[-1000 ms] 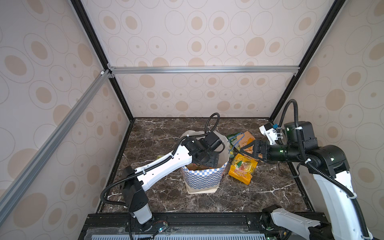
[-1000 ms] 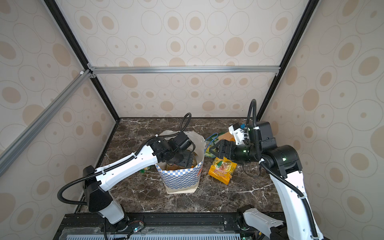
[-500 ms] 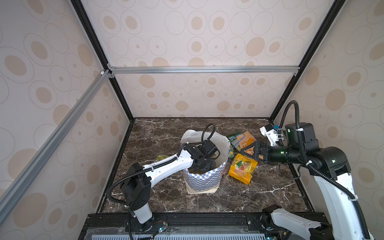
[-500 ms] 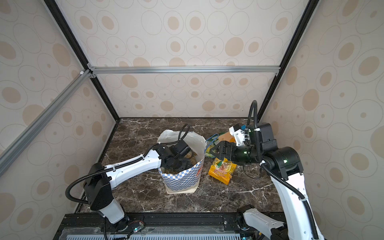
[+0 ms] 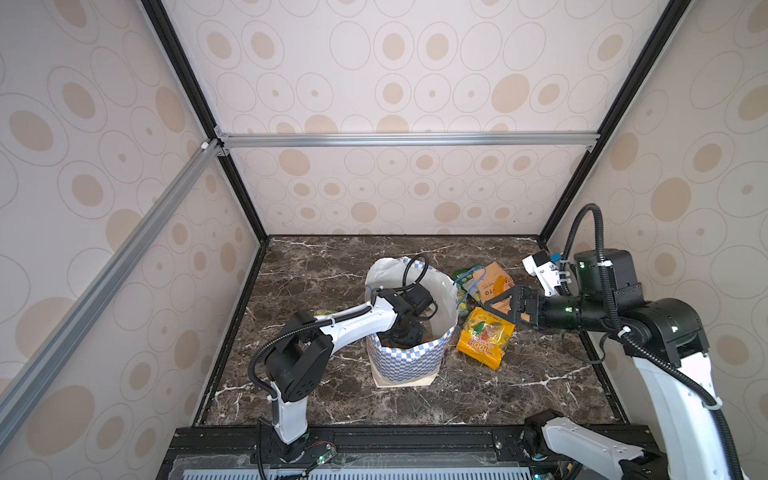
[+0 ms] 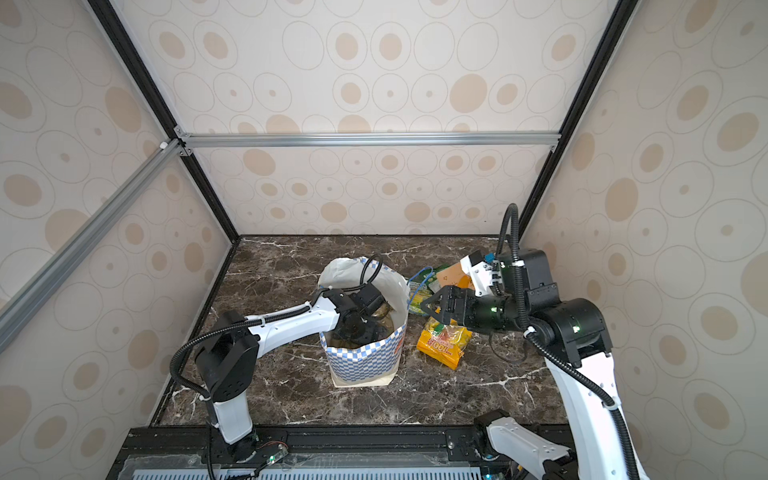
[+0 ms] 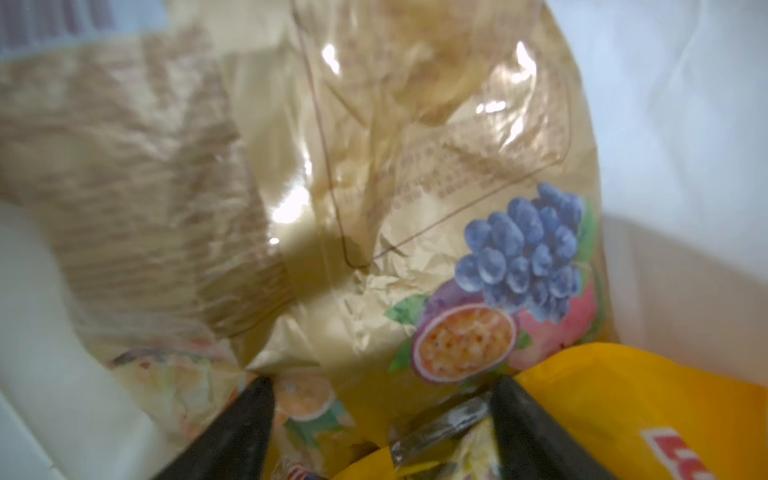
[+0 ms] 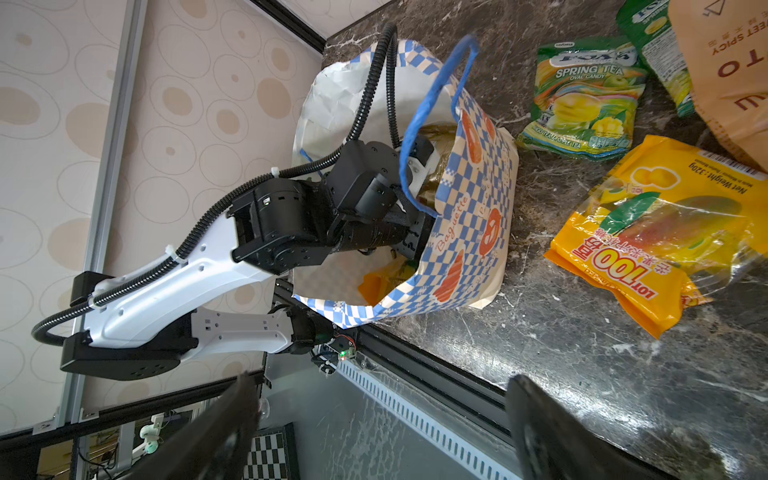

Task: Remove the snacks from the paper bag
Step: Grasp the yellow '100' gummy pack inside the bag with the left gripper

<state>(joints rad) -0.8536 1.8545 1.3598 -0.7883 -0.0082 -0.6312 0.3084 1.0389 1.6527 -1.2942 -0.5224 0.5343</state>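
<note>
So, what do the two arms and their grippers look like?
Both the left arm and the right arm have white shells between black joints. A black ribbed cable hose runs along each, tied with white zip ties. Small green lights glow on joints. The jaws are black and tapered.

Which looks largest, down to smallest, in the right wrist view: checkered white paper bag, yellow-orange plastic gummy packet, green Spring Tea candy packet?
Largest first:
checkered white paper bag
yellow-orange plastic gummy packet
green Spring Tea candy packet

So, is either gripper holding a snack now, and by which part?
Right gripper holds nothing. Left gripper is inside the paper bag, fingers astride the golden packet; whether it grips cannot be told.
</note>
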